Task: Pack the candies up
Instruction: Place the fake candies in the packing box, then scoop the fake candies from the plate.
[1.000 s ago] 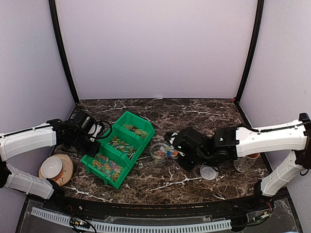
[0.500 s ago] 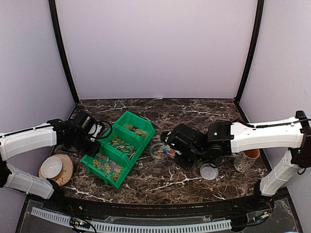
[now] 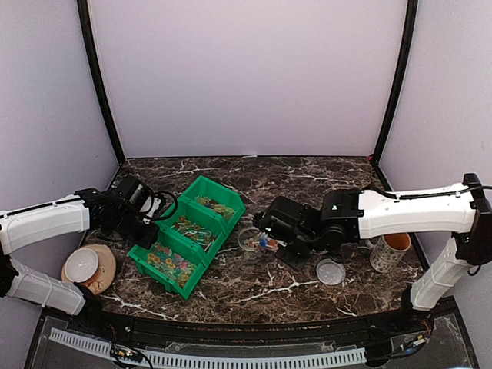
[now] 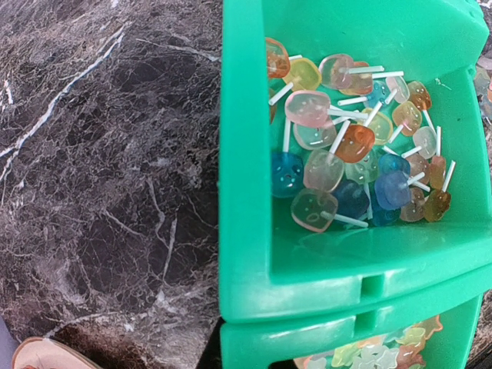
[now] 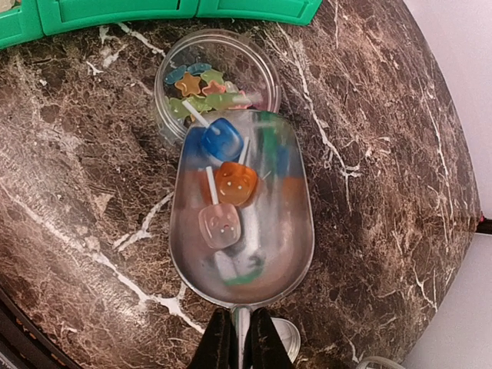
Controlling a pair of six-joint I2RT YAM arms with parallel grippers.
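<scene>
Right arm has turned over the last second, tilting its load in place and uncovering the mug (image 3: pixel 388 252), which it partly hid before; the left arm has not shifted. The right gripper (image 5: pixel 240 327) is clenched on the thin handle of a metal scoop (image 5: pixel 269 246), whose front lip overlaps the tub's near rim. Three candies (image 5: pixel 231 181) on white sticks lie in the scoop: blue nearest the tub, then orange, then pale pink. More candies, small star shapes in mixed colours, already sit inside the tub.

Just left of the tub stands the green bin (image 4: pixel 242 169), its compartments stocked with further candies in orange, pink, blue and yellow. The left gripper (image 3: pixel 146 207) lies well left of the tub, at the bin's far side. It is closed, and its fingertips appear at the bottom edge of the left wrist view. A clear lid (image 3: pixel 331 271) rests on the worktop (image 3: pixel 307 181) right of the tub.
</scene>
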